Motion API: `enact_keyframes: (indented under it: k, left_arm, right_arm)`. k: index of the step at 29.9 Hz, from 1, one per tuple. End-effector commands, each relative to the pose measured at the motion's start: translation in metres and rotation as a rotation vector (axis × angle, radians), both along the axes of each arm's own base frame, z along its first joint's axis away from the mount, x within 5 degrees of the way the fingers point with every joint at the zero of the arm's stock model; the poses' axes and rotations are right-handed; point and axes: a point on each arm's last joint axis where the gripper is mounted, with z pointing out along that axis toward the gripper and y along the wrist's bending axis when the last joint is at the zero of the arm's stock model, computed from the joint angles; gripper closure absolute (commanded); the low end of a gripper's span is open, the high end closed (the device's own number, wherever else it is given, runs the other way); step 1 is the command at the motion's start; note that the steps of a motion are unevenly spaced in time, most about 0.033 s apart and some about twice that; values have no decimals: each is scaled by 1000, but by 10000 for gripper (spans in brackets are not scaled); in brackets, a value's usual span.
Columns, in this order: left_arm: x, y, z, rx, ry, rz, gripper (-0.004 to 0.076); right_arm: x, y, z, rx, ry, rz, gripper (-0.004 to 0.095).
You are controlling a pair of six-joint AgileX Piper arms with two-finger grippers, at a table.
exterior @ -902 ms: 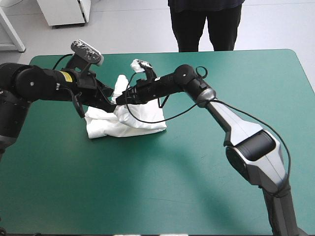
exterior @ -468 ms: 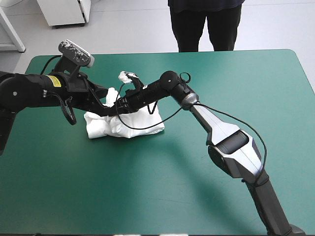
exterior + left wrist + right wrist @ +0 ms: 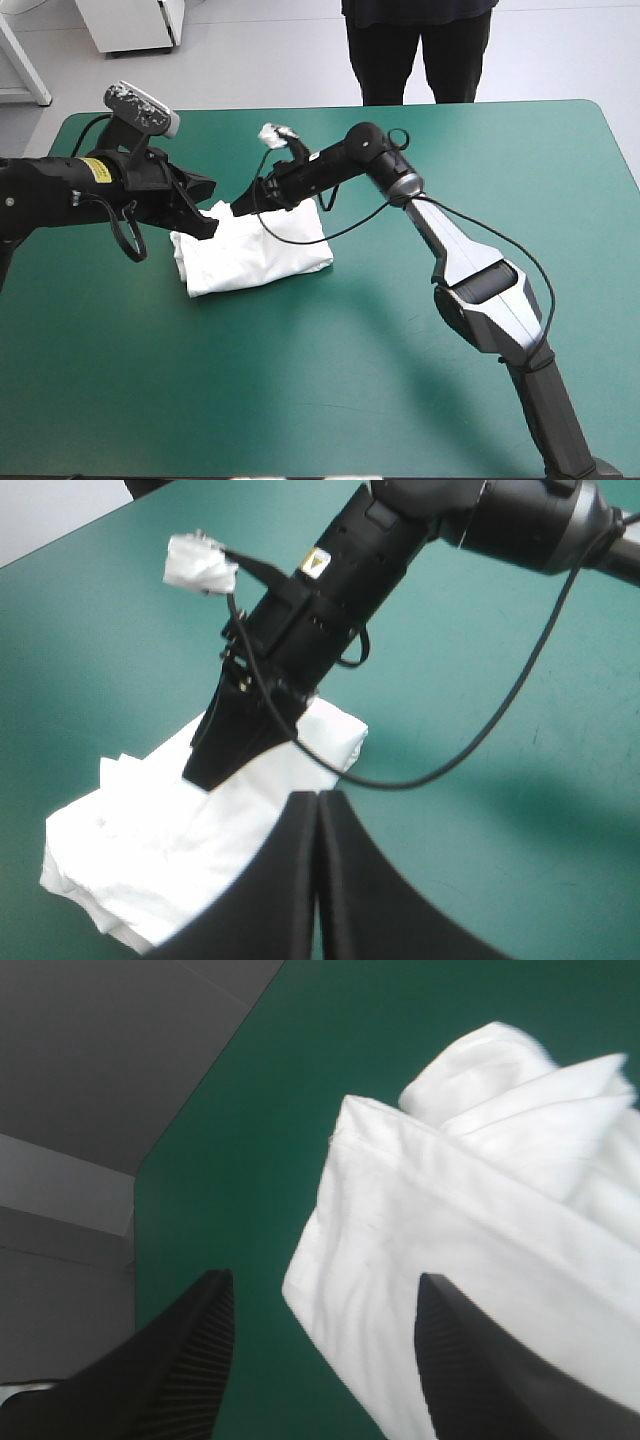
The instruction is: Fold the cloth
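The white T-shirt (image 3: 255, 255) lies as a folded bundle on the teal-green cover, left of the table's middle. My left gripper (image 3: 208, 228) hovers at the bundle's left far corner, its black fingers shut in one arch (image 3: 320, 795) with no cloth seen between them; the T-shirt (image 3: 150, 840) spreads under and ahead of it. My right gripper (image 3: 240, 207) points down at the bundle's far edge from the right. In its own view the fingers stand open (image 3: 320, 1285), with the T-shirt (image 3: 470, 1220) ahead and beside one finger. The left wrist view shows that right gripper (image 3: 205, 770) tip-down above the cloth.
Bare teal-green cover (image 3: 400, 380) stretches over the near and right parts of the table. The table's left edge (image 3: 135, 1220) shows just beyond the bundle in the right wrist view.
Earlier both grippers met over a raised part of the shirt. Now the cloth lies flat and lower, the left gripper has drawn back to the left, and the right has pulled away slightly.
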Motion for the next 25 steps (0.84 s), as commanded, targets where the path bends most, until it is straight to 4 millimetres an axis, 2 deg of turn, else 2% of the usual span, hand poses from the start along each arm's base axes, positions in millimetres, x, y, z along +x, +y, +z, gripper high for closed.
enact_keyframes:
  k: [1, 5, 8, 14, 17, 25]
  left_arm:
    - [-20, 4, 14, -44, -25, -21, 746]
    - [-28, 3, 18, -75, -30, -41, 746]
    - [-28, 4, 18, -71, -34, -37, 746]
    - [-27, 6, 17, -41, -49, -31, 734]
    - [-27, 6, 17, -32, -55, -37, 681]
    - [-26, 8, 17, -13, -62, -26, 421]
  right_arm:
    - [2, -41, 67, 23, -70, -99, 381]
    - [9, -78, 95, -45, -139, -234, 381]
    - [11, -96, 102, -172, -195, -332, 381]
    - [6, -105, 103, -256, -188, -379, 381]
    - [1, -106, 91, -314, -149, -371, 381]
    - [2, -103, 40, -390, -3, -306, 380]
